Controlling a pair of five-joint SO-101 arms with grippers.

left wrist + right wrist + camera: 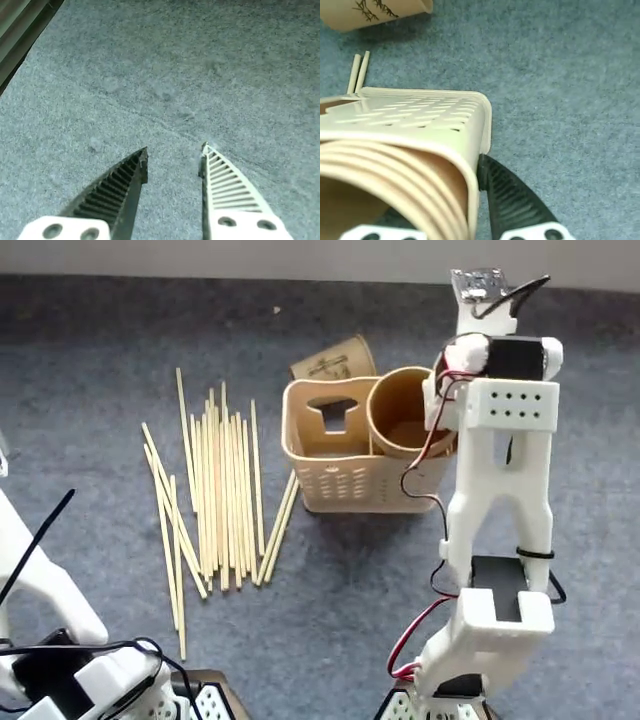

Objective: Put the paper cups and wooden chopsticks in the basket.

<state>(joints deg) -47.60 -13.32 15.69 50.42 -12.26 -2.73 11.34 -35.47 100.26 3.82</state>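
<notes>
In the basket point(352, 488), stacked paper cups point(404, 425); beside it, loose wooden chopsticks point(220, 495).

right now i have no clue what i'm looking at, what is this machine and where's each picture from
These are two robot arms at a table. The high view looks down on both; the other two come from a camera on each arm's wrist. On the table lie loose wooden chopsticks, a basket holding stacked paper cups, and another cup on its side behind it. The left gripper is open over bare table, holding nothing. The right gripper is at the basket's corner by the cups; whether it grips them is unclear.
</notes>
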